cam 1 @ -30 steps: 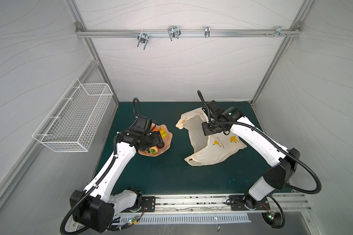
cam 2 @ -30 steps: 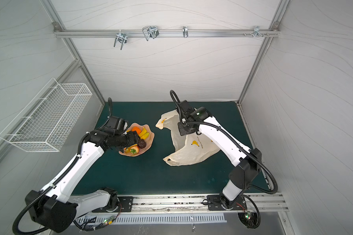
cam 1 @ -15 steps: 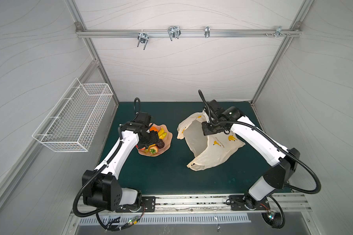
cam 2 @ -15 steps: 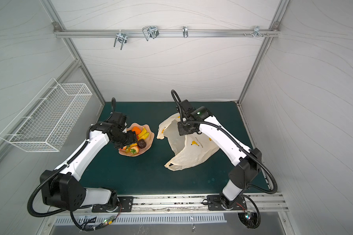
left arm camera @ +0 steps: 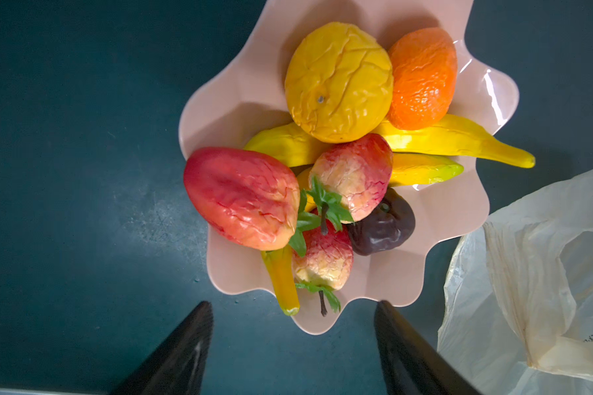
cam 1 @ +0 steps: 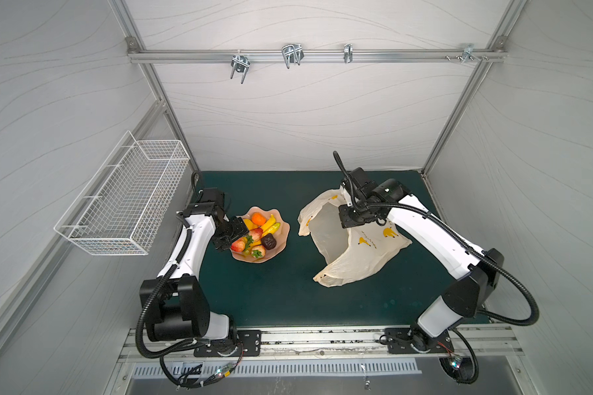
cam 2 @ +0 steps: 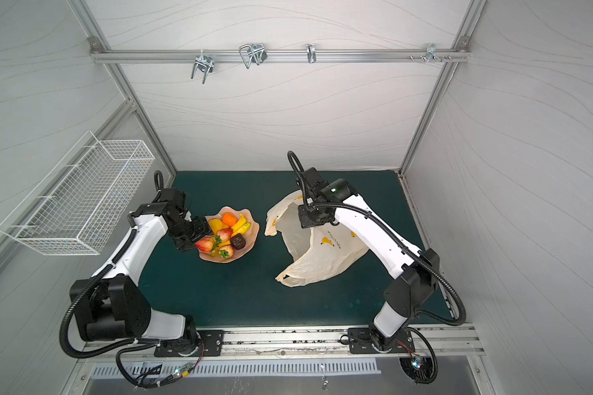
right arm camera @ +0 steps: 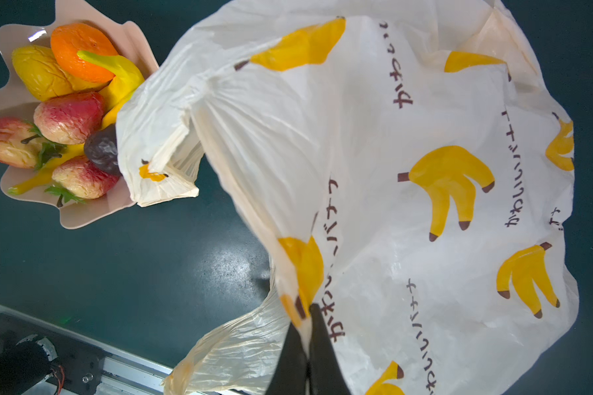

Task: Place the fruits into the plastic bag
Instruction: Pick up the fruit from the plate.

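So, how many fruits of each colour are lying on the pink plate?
Red fruits: 3
Long yellow pieces: 3, maybe 4 (overlapped)
Round yellow fruit: 1
Orange fruit: 1
Dark brown fruit: 1
Total: 9, maybe 10

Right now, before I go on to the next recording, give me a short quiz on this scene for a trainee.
1. True or false: the right fingers are shut on the plastic bag, pinching a fold of it.
2. Fill the gap: the left fingers, near the pink plate, stand ____ with nothing between them.
3. Where do the fruits lie? A) inside the plastic bag B) on the pink plate C) between the left fingers
Key: 1 true; 2 open; 3 B.
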Tool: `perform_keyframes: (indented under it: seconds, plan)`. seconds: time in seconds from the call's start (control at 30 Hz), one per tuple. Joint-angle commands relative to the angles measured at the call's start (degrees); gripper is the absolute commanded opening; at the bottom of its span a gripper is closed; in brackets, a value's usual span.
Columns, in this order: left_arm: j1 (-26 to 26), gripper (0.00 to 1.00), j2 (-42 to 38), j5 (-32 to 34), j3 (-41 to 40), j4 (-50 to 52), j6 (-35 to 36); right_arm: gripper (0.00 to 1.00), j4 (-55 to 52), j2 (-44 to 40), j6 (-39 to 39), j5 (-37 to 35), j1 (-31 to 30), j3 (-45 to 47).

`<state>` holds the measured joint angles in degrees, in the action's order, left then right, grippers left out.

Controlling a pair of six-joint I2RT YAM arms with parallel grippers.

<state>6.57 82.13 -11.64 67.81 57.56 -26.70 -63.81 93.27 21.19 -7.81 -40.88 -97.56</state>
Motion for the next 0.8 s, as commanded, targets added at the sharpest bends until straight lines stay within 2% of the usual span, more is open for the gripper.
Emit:
perform_keyframes:
  seconds: [0.0,0.77]
  plan:
    - [1.1,0.75,1.2,0.0,1.0,0.1,-1.1,0.0,-1.5,-0.4,-0.2,0.5,0.3,0.0]
    - [1.3,0.7,6.7,3.1,-3.0,-4.6,-2.4,0.0,-0.8,-0.1,-0.9,1.7,1.2,1.5]
